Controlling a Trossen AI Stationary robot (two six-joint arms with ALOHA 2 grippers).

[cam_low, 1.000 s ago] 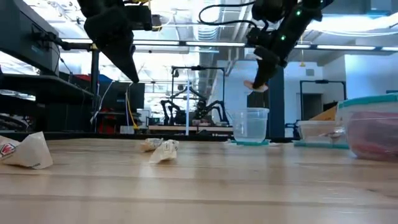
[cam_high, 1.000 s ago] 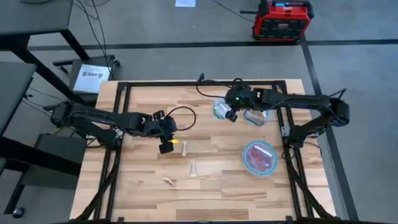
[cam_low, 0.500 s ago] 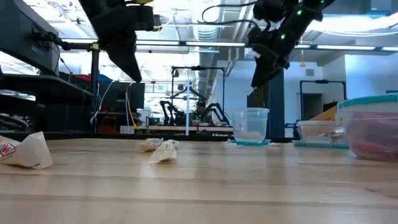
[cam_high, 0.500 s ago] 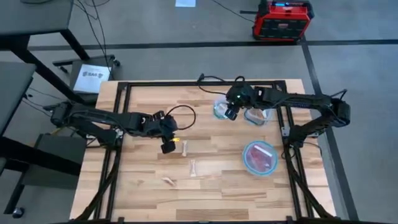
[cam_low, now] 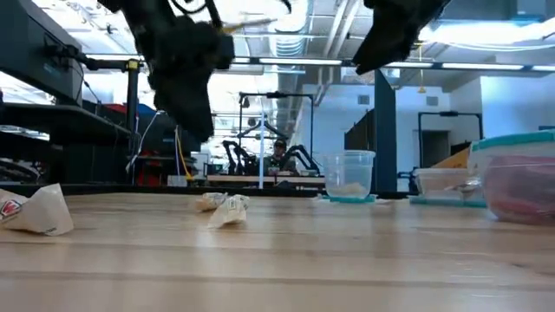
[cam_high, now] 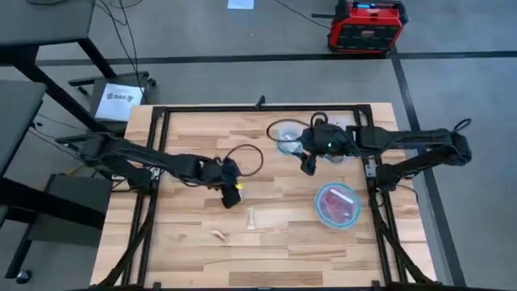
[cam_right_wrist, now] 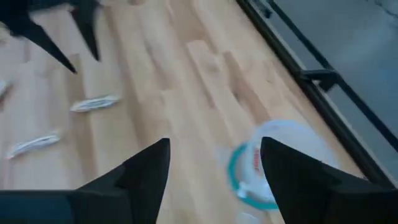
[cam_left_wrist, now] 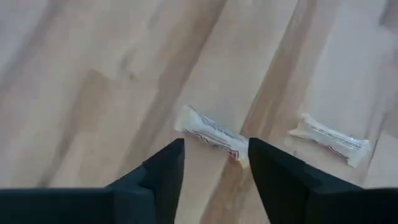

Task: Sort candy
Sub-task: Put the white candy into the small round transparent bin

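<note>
Wooden table (cam_high: 186,234) seen from above — the left gripper (cam_left_wrist: 214,165), fingers parted and empty, is still above a pale candy (cam_left_wrist: 212,134); the right gripper (cam_right_wrist: 214,168), spread empty, is held near the containers (cam_high: 288,141).

pale white candy (cam_left_wrist: 211,133) — red print

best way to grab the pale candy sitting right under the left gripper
Take the pale wrapped candy across its narrow middle, coming straight down from above. It lies flat on the table as a slim bar with flared, twisted ends, so the body gives firmer hold than the flimsy ends. The left gripper is open above the bar, but still has to turn to close across its middle. A second candy lies apart, out of the way.
</note>
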